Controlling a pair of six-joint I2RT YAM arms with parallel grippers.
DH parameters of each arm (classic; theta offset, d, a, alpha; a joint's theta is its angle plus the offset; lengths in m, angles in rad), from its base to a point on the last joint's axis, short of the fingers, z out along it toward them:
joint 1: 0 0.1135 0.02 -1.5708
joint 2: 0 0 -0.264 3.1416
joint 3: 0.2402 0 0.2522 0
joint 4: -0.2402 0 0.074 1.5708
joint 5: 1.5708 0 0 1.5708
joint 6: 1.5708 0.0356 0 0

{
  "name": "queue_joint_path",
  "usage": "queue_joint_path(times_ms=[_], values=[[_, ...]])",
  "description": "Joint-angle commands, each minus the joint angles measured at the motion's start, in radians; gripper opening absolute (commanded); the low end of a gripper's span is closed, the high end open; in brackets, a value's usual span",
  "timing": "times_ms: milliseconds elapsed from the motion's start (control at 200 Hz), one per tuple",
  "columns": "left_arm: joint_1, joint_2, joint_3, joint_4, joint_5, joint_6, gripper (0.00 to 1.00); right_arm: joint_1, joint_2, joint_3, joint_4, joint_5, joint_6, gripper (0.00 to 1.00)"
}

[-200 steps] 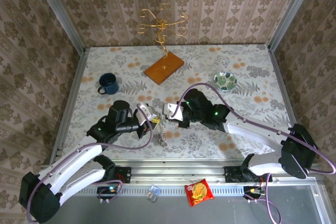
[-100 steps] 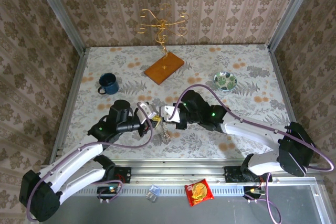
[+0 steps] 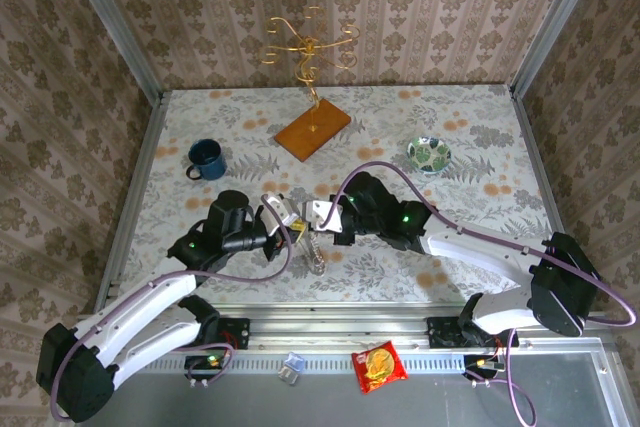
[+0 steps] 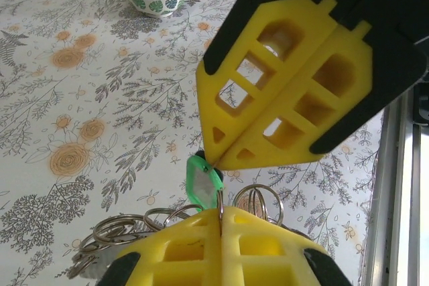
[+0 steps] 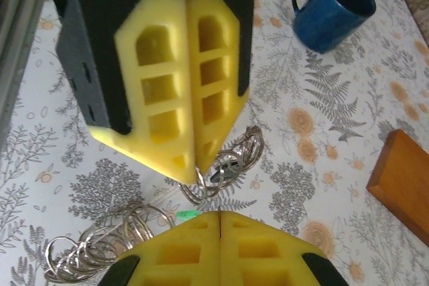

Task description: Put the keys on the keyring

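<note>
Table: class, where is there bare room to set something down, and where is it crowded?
Free: far right corner behind the bowl; the strip between mug and wooden base. Crowded: centre, where left fingers and right fingers meet.

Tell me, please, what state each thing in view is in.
left gripper, shut on the keyring
right gripper, shut on the green key
green key, held clear of the table
keyring, held, rings hanging below
mug, upright, empty
bowl, upright, empty
</note>
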Motion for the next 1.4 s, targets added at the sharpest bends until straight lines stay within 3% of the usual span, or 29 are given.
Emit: queue_joint_path(times_ms=[0, 1395], values=[[-0.01, 0.003, 0.002, 0.05, 0.01, -0.017, 0.0, 0.007, 0.009, 0.023, 0.042, 0.031, -0.005, 0.0], [-0.011, 0.021, 0.011, 0.057, -0.058, -0.027, 0.0, 0.027, -0.002, 0.019, -0.004, -0.089, -0.03, 0.0]])
